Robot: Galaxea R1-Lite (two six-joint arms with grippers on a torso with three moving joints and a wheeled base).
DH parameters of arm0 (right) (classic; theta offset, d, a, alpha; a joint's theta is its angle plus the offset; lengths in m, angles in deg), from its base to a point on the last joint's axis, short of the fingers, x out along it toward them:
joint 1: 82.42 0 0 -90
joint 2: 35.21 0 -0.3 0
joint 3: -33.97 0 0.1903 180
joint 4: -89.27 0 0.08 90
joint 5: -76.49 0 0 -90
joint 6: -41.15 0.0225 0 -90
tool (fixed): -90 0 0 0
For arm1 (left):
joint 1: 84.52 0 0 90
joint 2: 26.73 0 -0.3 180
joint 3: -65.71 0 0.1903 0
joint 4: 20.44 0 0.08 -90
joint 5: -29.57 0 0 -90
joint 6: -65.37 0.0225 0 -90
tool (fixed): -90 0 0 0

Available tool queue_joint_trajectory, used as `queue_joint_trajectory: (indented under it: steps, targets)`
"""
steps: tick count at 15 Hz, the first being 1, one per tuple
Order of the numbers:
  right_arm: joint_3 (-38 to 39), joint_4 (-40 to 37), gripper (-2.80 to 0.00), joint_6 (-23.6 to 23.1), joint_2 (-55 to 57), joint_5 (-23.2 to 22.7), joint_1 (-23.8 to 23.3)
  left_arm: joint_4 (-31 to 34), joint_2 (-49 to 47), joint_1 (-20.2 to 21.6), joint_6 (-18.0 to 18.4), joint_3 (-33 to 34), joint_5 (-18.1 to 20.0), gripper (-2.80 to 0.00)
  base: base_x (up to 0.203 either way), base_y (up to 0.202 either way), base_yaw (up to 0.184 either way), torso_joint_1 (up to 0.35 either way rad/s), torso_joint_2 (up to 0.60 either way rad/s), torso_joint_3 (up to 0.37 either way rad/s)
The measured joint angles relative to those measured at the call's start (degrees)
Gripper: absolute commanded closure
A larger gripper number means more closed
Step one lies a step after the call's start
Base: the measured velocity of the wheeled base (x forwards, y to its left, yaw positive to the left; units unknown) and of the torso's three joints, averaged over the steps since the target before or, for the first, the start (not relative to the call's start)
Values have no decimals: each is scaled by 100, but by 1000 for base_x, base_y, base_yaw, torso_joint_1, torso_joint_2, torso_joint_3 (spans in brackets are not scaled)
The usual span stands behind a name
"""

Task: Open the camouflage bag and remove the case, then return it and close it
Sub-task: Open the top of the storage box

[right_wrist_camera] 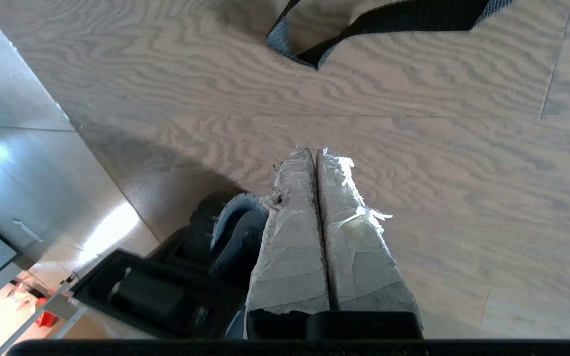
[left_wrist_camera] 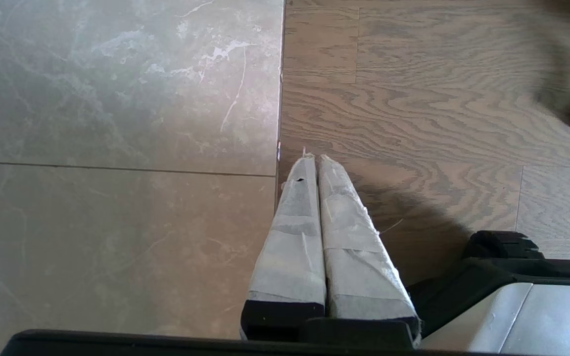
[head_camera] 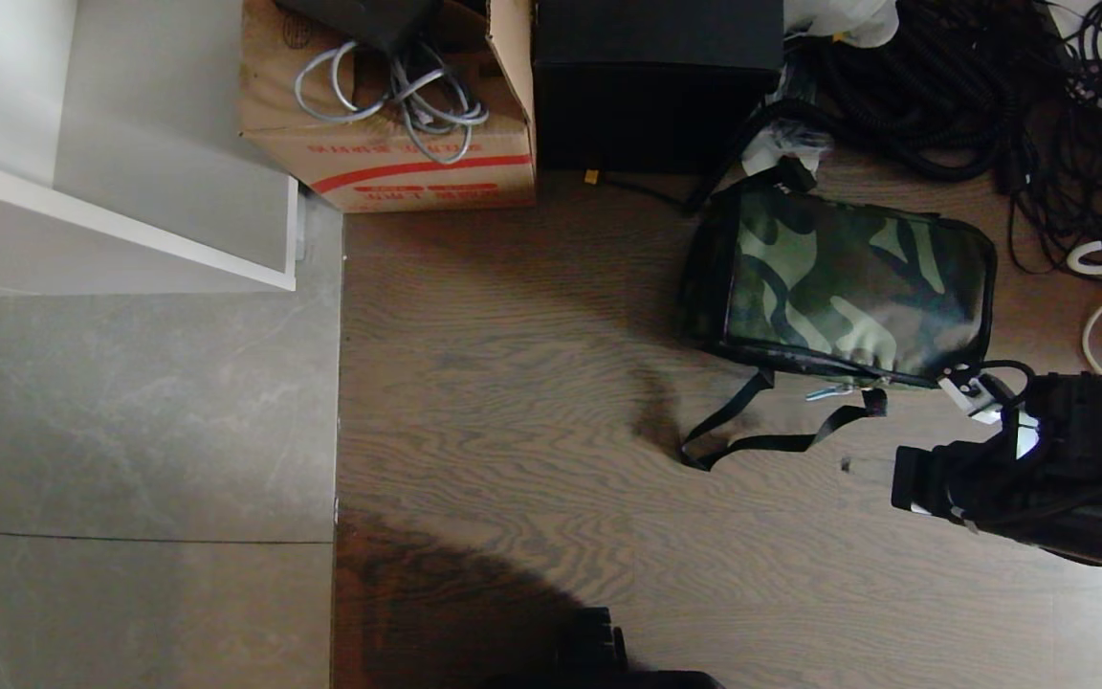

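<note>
We see the camouflage bag (head_camera: 843,292) lying zipped on the wood floor (head_camera: 513,383) near the black box (head_camera: 656,81), its strap (head_camera: 761,421) trailing toward our right gripper (right_wrist_camera: 316,154), which hovers pressed together and empty, as does our left gripper (left_wrist_camera: 313,159).

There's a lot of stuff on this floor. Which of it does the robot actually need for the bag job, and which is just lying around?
For the job:
- camouflage bag, closed, lying on the wood floor
- its black strap
- right gripper, shut, empty

The case isn't visible.

Just lying about:
- cardboard box with grey cables
- tall black box
- black cable tangle
- white shelf
</note>
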Motion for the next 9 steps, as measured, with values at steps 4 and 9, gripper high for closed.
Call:
queue_joint_trajectory:
  steps: [4, 9]
  targets:
    - [-315, 460, 0, -48, 504, -42, -262, 2, 0, 0, 0, -1, 0, 0, 0, 0, 0, 0, 0, 0]
    - [-717, 574, -280, -731, 1029, -72, -541, 2, 0, 0, 0, -2, 0, 0, 0, 0, 0, 0, 0, 0]
